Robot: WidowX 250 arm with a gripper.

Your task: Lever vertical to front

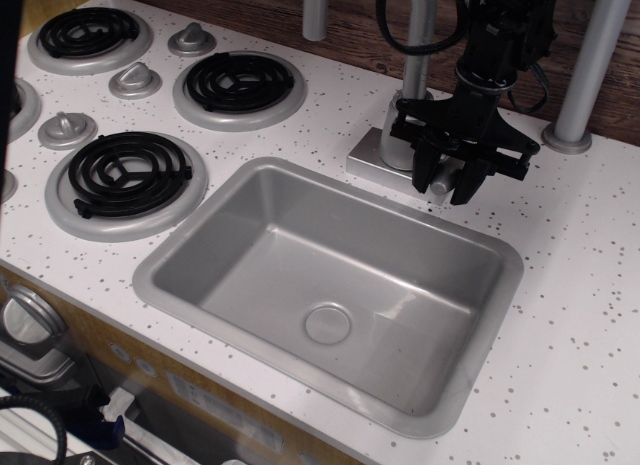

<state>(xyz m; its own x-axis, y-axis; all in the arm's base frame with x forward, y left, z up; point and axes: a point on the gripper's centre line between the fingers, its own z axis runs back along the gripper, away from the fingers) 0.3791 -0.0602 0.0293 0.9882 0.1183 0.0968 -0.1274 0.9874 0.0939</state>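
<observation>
The black gripper (444,177) is standing partly open over the faucet base (372,157), its fingers (467,181) sitting on both sides of the lever (443,179), behind the sink (200,230); whether they are pressing it, I cannot tell

Burners (126,173): four showing. Stove knobs (135,80): three. Sink (200,225): one. Faucet (400,145): one. Gripper (446,182): one.

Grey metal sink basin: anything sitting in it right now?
No: the grey metal sink basin shows only bare walls and its round drain, while the black gripper sits behind it by the faucet base.
</observation>
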